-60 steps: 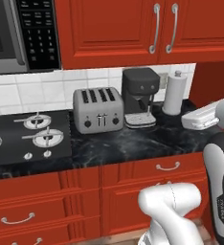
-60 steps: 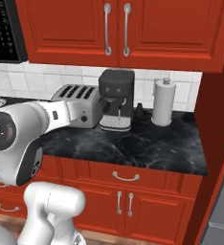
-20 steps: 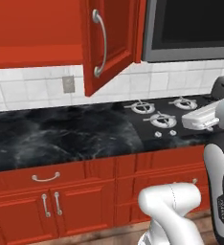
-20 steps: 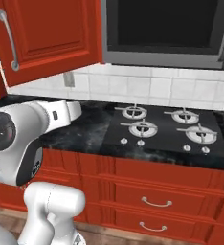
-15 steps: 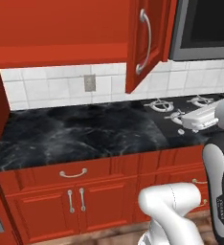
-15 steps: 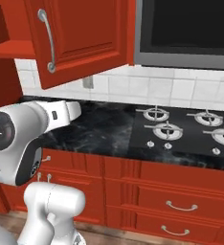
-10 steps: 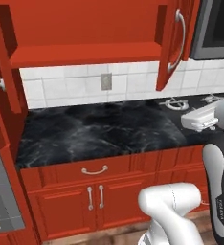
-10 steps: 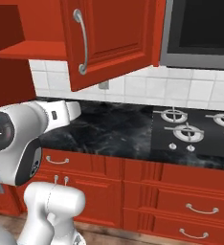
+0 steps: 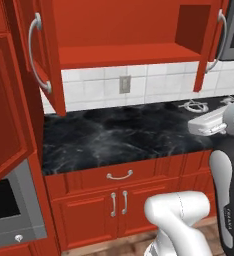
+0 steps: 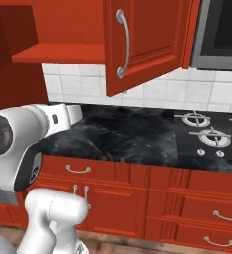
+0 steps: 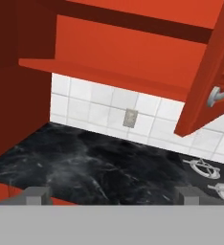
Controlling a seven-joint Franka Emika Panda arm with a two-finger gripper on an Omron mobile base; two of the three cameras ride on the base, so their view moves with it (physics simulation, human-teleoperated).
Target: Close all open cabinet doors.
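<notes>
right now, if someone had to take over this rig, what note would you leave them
Gripper: open, holding nothing, raised over the black counter and touching no door.
Upper cabinet: both doors swung open. The left door stands out past the shelf edge; the right door hangs open near the microwave, its handle facing the robot.
Another red door at the far left of the left base view also looks ajar above the oven.
Lower cabinet doors under the counter are shut.
Done: nothing closed here yet.
Left: push both upper doors shut, then check the far-left one.
</notes>
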